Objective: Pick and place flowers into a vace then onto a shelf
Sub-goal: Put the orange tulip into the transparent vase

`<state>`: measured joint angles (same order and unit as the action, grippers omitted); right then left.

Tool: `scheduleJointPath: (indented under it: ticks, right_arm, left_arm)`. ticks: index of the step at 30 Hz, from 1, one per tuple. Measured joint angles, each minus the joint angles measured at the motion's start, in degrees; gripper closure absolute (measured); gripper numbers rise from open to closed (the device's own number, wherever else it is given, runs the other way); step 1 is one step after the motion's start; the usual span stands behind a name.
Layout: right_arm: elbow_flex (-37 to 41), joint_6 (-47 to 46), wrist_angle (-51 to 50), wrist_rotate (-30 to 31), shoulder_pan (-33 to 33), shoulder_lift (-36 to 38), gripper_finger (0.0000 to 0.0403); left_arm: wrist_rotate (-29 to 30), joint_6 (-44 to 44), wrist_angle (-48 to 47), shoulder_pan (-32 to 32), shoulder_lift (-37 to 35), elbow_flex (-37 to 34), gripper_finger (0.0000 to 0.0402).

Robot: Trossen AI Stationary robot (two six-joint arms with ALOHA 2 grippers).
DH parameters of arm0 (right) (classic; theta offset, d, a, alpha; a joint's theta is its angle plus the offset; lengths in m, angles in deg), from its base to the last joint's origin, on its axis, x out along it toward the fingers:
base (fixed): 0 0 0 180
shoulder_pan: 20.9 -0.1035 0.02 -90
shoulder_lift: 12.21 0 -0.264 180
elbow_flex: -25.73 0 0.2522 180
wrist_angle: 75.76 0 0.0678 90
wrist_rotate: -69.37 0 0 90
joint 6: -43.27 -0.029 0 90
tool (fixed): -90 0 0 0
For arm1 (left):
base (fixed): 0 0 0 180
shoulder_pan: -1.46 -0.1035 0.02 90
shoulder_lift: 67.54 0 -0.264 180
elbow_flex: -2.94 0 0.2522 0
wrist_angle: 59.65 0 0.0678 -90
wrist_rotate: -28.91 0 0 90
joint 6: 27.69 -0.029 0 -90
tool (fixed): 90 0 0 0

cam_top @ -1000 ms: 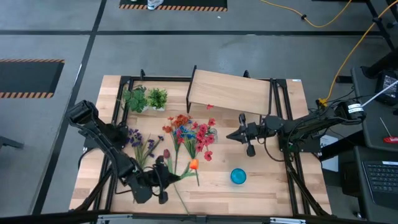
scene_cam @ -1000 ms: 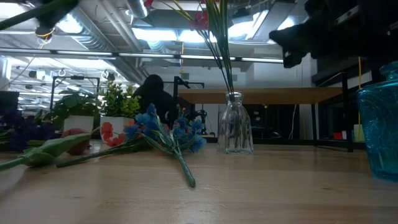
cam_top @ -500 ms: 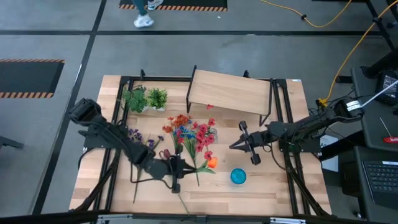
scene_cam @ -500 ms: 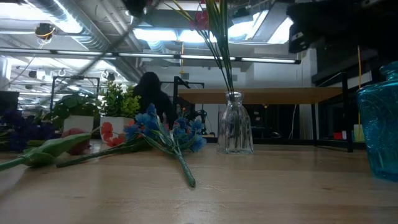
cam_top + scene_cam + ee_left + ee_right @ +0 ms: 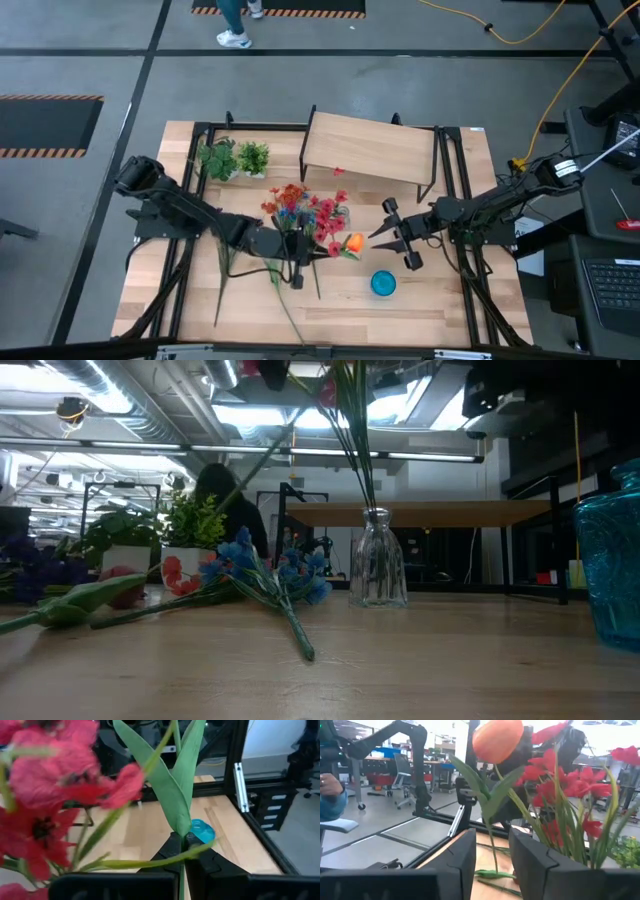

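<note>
In the high view, the left gripper (image 5: 297, 262) sat at centre frame, its fingers clamped on the green stem of an orange tulip (image 5: 353, 242) lifted beside the red flowers (image 5: 322, 218) in the glass vase (image 5: 377, 572). Right of it, the right gripper (image 5: 392, 231) hovered with its fingers apart, a blue cup (image 5: 383, 284) just below. The shelf (image 5: 370, 148) stood above, at upper centre.
</note>
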<state>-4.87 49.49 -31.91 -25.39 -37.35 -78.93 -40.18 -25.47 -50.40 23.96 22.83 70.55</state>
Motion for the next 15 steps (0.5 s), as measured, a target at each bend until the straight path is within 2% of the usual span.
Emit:
scheduleJointPath:
  ticks: [6, 12, 15]
  right_arm:
    - [-4.1, 0.3, -0.8, 0.1, 0.0, -7.2, 0.0279]
    - [-10.0, 0.6, -0.6, 0.2, 0.0, -14.6, 0.0279]
    - [-12.1, 1.7, -0.5, 0.2, 0.0, -16.8, 0.0279]
  left_arm:
    - [-0.1, -0.9, 0.7, -1.8, 0.7, 0.0, 0.0398]
    - [-4.2, -2.6, 4.0, -2.4, 3.0, 0.0, 0.0398]
    - [-4.4, -3.0, 4.6, -2.3, 3.4, 0.0, 0.0398]
